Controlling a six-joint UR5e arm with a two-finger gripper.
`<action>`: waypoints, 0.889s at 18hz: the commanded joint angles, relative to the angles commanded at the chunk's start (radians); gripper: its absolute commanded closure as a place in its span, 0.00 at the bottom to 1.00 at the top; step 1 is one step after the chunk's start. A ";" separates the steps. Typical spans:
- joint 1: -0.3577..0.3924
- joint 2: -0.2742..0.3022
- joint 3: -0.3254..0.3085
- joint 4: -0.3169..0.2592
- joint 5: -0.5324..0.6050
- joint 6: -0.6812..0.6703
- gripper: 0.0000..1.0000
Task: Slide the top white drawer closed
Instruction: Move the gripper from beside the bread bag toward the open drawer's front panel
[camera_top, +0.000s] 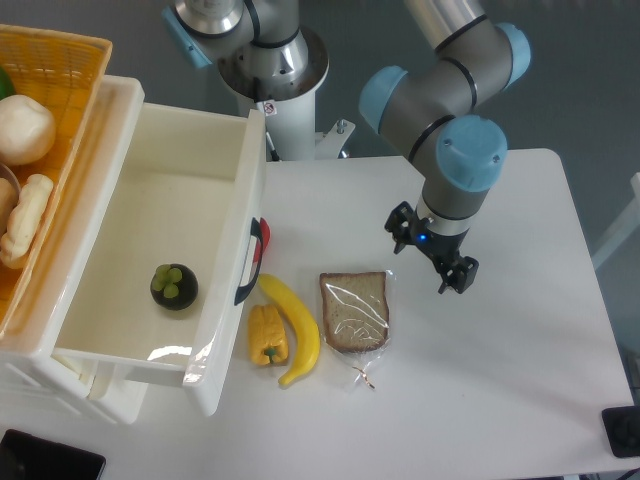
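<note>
The top white drawer (226, 300) stands pulled far out over the table's left side, its black curved handle (247, 262) facing right. Inside it lies a dark mangosteen (174, 286). My gripper (431, 252) hangs over the table to the right of the drawer, just past the upper right corner of the bagged bread slice. Its fingers (459, 278) stand apart with nothing between them.
A bagged bread slice (354, 310), a banana (294, 329) and a yellow pepper (267, 335) lie on the table right in front of the drawer's face. A red thing (264, 237) shows behind the handle. A yellow wicker basket (50, 80) with food sits above the drawer at top left.
</note>
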 joint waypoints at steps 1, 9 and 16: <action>-0.008 0.000 0.000 0.000 -0.008 -0.002 0.22; -0.061 0.032 0.006 -0.002 -0.208 -0.242 0.99; -0.114 0.080 -0.015 -0.021 -0.275 -0.339 1.00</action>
